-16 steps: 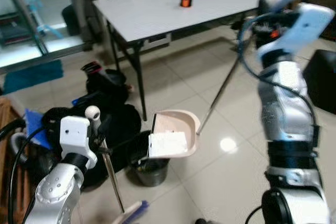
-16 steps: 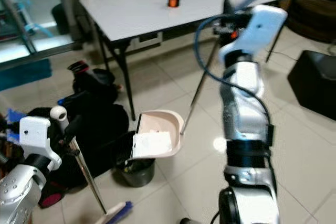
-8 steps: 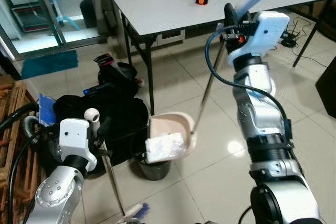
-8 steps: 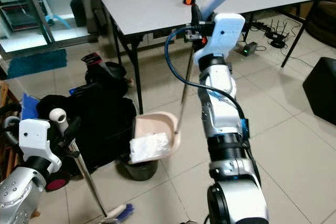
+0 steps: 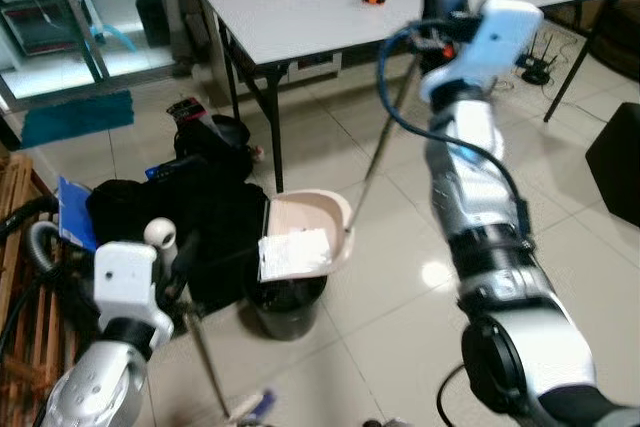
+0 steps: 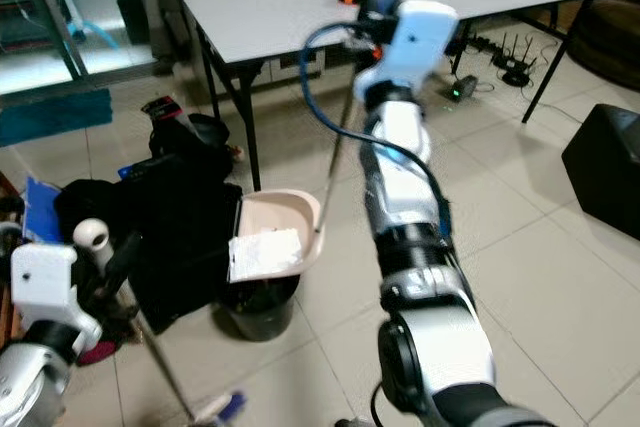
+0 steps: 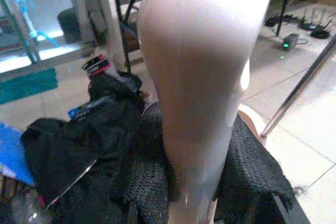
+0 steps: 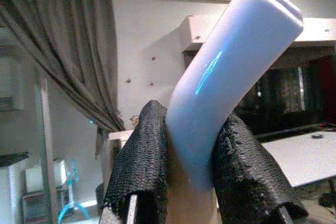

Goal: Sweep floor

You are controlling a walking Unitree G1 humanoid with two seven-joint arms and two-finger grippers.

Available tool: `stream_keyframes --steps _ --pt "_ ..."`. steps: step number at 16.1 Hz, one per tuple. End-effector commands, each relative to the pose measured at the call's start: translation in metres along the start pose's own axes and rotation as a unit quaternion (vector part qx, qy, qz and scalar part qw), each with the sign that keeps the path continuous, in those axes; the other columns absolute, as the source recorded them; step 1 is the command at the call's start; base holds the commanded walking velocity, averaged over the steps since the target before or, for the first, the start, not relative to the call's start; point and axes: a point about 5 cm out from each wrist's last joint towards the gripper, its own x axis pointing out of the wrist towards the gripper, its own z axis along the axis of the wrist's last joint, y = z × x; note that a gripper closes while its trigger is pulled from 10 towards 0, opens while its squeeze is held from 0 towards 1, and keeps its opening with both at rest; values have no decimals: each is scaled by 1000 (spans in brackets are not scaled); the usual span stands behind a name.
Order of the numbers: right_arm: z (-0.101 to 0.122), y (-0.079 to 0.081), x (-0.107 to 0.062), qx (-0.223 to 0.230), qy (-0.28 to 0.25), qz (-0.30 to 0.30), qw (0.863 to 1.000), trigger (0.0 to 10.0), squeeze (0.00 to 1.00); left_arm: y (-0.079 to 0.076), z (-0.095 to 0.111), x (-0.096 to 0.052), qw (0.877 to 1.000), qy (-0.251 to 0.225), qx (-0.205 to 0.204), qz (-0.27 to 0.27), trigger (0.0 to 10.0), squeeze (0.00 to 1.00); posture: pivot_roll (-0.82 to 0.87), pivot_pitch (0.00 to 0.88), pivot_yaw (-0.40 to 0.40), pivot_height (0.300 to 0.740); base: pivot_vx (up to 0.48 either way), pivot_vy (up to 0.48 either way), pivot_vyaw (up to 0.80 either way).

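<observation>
The right gripper (image 8: 191, 182) has its jaws clenched on the dustpan handle (image 8: 231, 72), holding the dustpan (image 5: 305, 237) (paper inside) tilted above a small black bin (image 5: 285, 302). The left gripper (image 7: 191, 182) clamps the broom handle (image 7: 202, 77), its brush (image 5: 250, 407) on the floor.

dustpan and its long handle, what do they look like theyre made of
The dustpan looks like moulded plastic: pale pink, smooth, rounded rim, matte sheen. Its long handle seems thin metal tubing, grey and straight, with a light, probably plastic grip held in the right gripper. The bin beneath is dark; its material is unclear.
</observation>
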Motion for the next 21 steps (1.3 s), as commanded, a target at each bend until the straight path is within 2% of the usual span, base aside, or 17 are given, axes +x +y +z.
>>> stream_keyframes --steps 1,4,5,6,9,10,12,14,15,16,17,19,20,21 --pt "15 17 11 -15 -47 32 998 10000 0 3 9 -4 1000 -14 10 12 10000 0 208 80 1 740 0 0 0" --pt "20 52 18 -48 -88 107 989 10000 0 2 9 -13 1000 -9 13 17 10000 0 223 97 -2 740 0 0 0" --pt "20 55 18 -50 -91 113 988 10000 0 2 9 -14 1000 -9 14 18 10000 0 225 98 -2 740 0 0 0" --pt "19 66 16 -56 -98 144 983 10000 0 2 9 -16 1000 -6 14 18 10000 0 226 98 -2 740 0 0 0" --pt "9 93 3 -83 -107 229 964 10000 0 1 9 -17 1000 -4 15 21 10000 0 232 99 -11 740 0 0 0" --pt "8 97 1 -89 -110 241 960 10000 0 0 9 -17 1000 -4 15 21 10000 0 232 99 -11 740 0 0 0" --pt "3 111 -11 -123 -126 291 940 10000 0 -1 9 -16 1000 -4 14 22 10000 0 228 96 -13 740 0 0 0" --pt "1 120 -18 -126 -137 314 931 10000 0 -2 10 -15 1000 -4 13 22 10000 0 229 95 -13 740 0 0 0" --pt "1 121 -19 -125 -137 317 930 10000 0 -2 10 -14 1000 -5 13 22 10000 0 229 91 -12 740 0 0 0" --pt "0 125 -20 -148 -147 330 921 10000 0 -2 9 -12 1000 -6 13 22 10000 0 225 87 -11 740 0 0 0" --pt "0 124 -19 -163 -151 329 918 10000 0 -3 9 -11 1000 -7 12 20 10000 0 218 82 -10 740 0 0 0" --pt "4 101 -6 -216 -145 289 921 10000 0 -5 9 -7 1000 -8 9 7 10000 0 178 66 -9 740 0 0 0" --pt "5 89 -2 -226 -137 271 926 10000 0 -6 9 -5 1000 -9 10 -1 10000 0 149 59 -9 740 0 0 0" --pt "8 69 3 -240 -127 240 932 10000 0 -7 9 -3 1000 -13 14 -13 10000 0 128 54 -6 740 0 0 0"
